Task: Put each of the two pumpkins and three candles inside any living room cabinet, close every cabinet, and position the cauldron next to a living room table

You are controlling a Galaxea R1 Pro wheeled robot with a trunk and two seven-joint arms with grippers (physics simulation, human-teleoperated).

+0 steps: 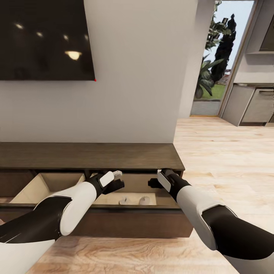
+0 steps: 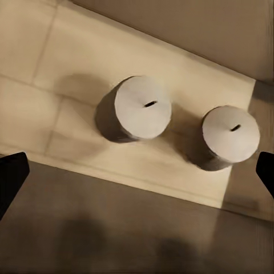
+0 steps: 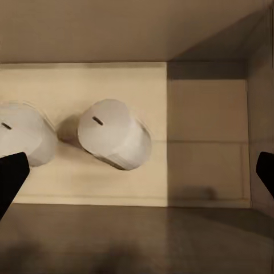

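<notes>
Two candles (image 1: 134, 200) stand upright side by side on the pale tan floor of the pulled-out right drawer (image 1: 129, 198) of the long, dark-brown cabinet (image 1: 91, 156). They are short, stubby, pale grey cylinders, each with a small dark wick slot in its flat top, close together but not touching. The left end effector (image 1: 116, 182) hangs over the drawer, fingers spread and holding nothing; in its wrist view the dark fingertips (image 2: 12, 174) sit wide apart. The right end effector (image 1: 153, 183) hangs nearby, likewise spread and empty. The left drawer (image 1: 45, 186) is also open.
</notes>
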